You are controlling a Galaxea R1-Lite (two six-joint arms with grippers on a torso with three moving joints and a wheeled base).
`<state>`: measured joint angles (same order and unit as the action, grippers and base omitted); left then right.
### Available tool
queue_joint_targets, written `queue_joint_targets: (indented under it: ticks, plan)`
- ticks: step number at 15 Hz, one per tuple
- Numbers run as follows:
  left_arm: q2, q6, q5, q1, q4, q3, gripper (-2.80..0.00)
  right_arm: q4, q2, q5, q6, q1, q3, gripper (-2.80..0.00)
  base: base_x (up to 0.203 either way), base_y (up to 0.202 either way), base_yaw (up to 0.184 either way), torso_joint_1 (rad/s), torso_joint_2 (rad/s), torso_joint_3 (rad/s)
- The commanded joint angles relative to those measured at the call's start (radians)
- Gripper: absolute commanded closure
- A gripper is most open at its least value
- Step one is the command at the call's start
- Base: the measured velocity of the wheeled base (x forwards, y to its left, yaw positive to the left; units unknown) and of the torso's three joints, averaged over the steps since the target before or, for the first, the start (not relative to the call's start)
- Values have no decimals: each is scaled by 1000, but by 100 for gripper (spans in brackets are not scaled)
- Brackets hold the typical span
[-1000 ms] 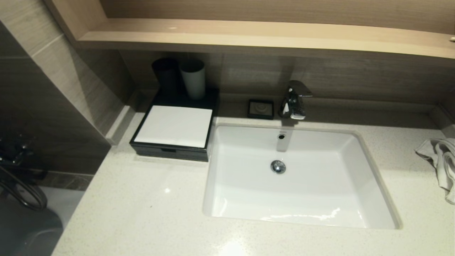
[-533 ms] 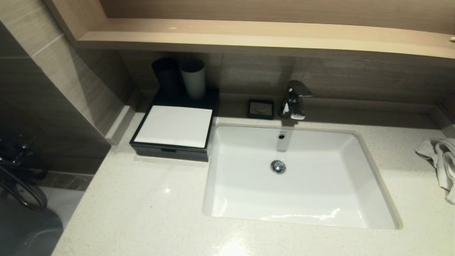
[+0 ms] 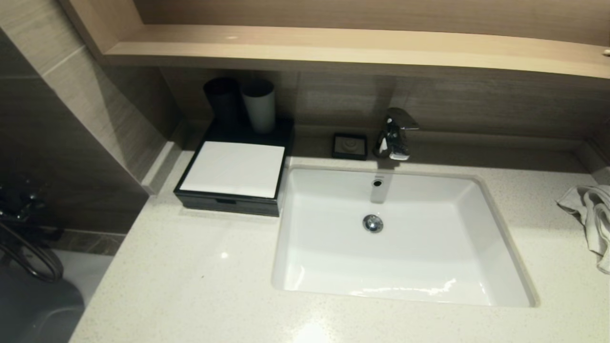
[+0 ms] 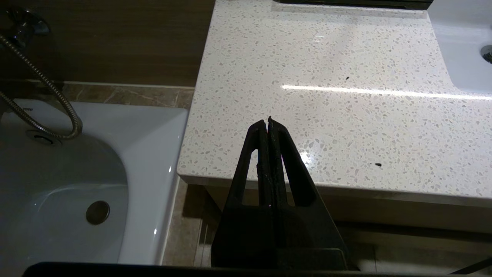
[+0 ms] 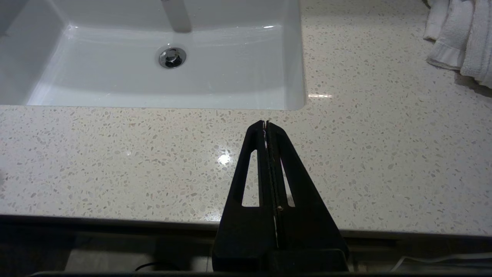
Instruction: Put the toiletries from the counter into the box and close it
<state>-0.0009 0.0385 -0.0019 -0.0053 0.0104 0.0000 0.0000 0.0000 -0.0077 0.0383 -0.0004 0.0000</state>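
Toiletries: none visible anywhere on the counter [image 3: 190, 286]. Left gripper [image 4: 268, 122], fingers pressed together and holding nothing, hung over the counter's near left edge; right gripper [image 5: 266, 124], likewise closed and empty, hung over the near edge in front of the sink [image 3: 495, 228]. Box [image 3: 233, 169], drawer shut, stood at the far left corner beside the sink. Towel [image 3: 588, 214] lay at the right edge. Risk, judged: with no packets in sight, any reach could nudge the shut box.
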Motion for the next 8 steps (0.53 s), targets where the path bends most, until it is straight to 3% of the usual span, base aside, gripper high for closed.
queue_joint_targets:
  ticks: [1, 8]
  plan:
    - [1, 2, -1, 0, 0, 2, 0, 0, 0, 0, 0, 0, 0, 0, 0, 0, 0, 0, 0, 0]
    - [1, 3, 0, -1, -3, 2, 0, 0, 2, 0, 0, 0, 0, 0, 0, 0, 0, 0, 0, 0]
